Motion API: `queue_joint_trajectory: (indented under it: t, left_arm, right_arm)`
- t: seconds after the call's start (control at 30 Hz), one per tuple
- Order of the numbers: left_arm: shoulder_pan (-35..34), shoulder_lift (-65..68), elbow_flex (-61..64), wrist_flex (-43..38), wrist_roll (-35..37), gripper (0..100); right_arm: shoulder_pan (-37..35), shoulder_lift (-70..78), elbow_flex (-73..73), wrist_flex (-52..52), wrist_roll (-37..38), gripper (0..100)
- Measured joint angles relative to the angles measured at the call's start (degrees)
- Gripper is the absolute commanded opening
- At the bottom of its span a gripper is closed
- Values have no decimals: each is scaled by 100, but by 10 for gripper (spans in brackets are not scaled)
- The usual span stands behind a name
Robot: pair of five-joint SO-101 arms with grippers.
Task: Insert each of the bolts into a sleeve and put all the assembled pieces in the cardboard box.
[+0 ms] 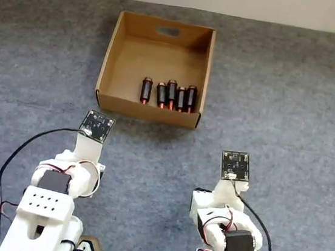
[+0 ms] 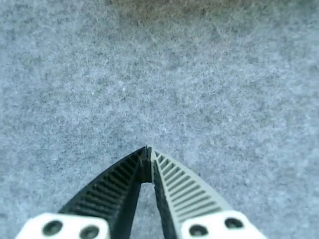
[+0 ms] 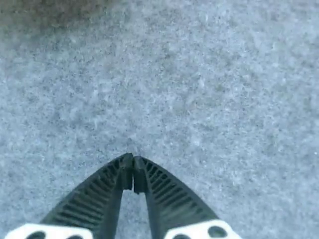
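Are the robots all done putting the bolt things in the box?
Looks done. Five assembled pieces lie side by side in the cardboard box. Nothing is in hand: the left gripper and right gripper hang over the grey mat, jaws closed on nothing. Nothing seems left to do.

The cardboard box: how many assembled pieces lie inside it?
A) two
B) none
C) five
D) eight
C: five dark assembled pieces lie side by side in a row on the floor of the cardboard box, close to one wall.
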Motion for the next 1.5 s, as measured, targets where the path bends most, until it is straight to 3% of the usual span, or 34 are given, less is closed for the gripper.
queue_joint_trajectory:
  t: [0.13, 0.4, 0.9, 1.17, 1.23, 1.4, 1.5]
  left_arm:
    - [0, -765, 53, 281, 0, 8]
    - [0, -3701, 862, 1301, 0, 8]
    - [9, -3780, 1266, 642, -9, 8]
    - [9, -3780, 1266, 2224, 18, 8]
    - [9, -3780, 1266, 2286, 352, 8]
    - [18, -3789, 1266, 2303, 2101, 8]
    - [0, -3789, 1266, 2303, 1916, 8]
  right_arm:
    - [0, 0, 0, 0, 0, 6]
    - [0, 0, 0, 0, 0, 6]
    - [0, 0, 0, 0, 0, 6]
    - [0, 0, 0, 0, 0, 6]
    - [0, 0, 0, 0, 0, 6]
    - [0, 0, 0, 0, 0, 6]
    - [0, 0, 0, 0, 0, 6]
